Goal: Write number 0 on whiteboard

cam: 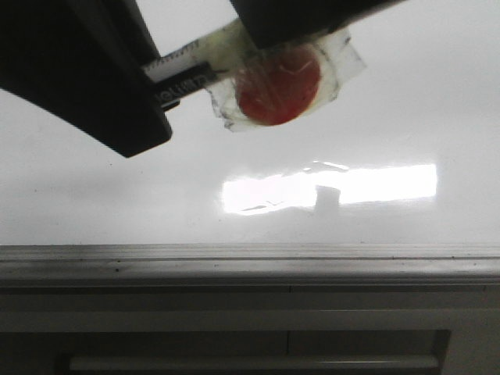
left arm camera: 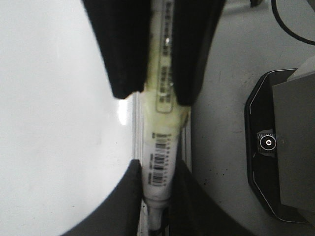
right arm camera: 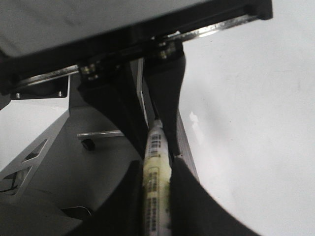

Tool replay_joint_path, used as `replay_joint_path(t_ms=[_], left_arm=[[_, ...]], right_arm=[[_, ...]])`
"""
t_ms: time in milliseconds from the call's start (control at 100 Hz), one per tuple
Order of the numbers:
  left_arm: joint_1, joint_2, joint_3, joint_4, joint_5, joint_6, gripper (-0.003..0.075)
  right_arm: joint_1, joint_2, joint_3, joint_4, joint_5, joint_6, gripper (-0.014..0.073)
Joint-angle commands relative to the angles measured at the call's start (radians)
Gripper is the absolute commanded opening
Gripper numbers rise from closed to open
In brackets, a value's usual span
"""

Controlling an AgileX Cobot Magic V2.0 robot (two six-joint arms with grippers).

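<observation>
Both arms meet above the whiteboard [cam: 117, 203], each clamped on the same marker [cam: 183, 72]. The left gripper [left arm camera: 156, 167] reaches in from the left of the scene and appears in the front view as a large dark mass at the upper left. The right gripper [right arm camera: 156, 167] enters from the top centre of that view.

Left fingers [left arm camera: 129, 196]: closed against the barcode end of the barrel, where the barrel narrows to a thinner neck. Right fingers [right arm camera: 183, 196]: closed on the yellowish, tape-wrapped printed section further along, pads pressed flat to both sides.

The marker's long axis runs roughly left to right in the scene, rising slightly toward the right, with the narrow end pointing left into the left gripper. Crumpled clear tape [cam: 344, 58] hangs from the barrel beside the right gripper, covering a round red patch [cam: 277, 87]. Whether any part of the marker touches the board cannot be told.

The whiteboard is glossy and white and fills the upper two thirds of the front view. Its grey metal frame edge [cam: 250, 262] runs along the near side, and a bright rectangular glare [cam: 391, 183] lies right of centre. In both wrist views the barrel lines up with this edge
</observation>
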Motion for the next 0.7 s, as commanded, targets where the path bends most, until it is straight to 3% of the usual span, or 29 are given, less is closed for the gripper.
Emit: replay_joint_path(t_ms=[0, 60, 190, 310, 500, 690], left_arm=[[-0.008, -0.029, -0.036, -0.010, -0.124, -0.056, 0.0026], [-0.008, -0.029, -0.036, -0.002, -0.115, -0.084, 0.0097], [-0.008, -0.046, -0.036, 0.001, -0.105, -0.095, 0.0329], [-0.008, -0.087, -0.036, 0.001, -0.124, -0.121, 0.0448], [-0.008, -0.220, -0.036, 0.012, -0.123, -0.194, 0.0425], [0.008, -0.439, -0.018, 0.249, -0.061, -0.556, 0.0198]], right_arm=[[0.003, -0.012, -0.031, 0.056, -0.009, -0.009, -0.0068], [0.003, -0.021, -0.031, 0.034, -0.026, -0.009, -0.0068], [-0.010, -0.034, -0.045, -0.006, -0.024, -0.009, -0.0068], [-0.034, -0.034, -0.045, -0.006, -0.024, -0.007, -0.0068], [-0.103, -0.041, -0.039, -0.006, -0.034, 0.071, -0.0058], [-0.229, -0.156, 0.023, -0.007, -0.034, 0.116, -0.0047]])
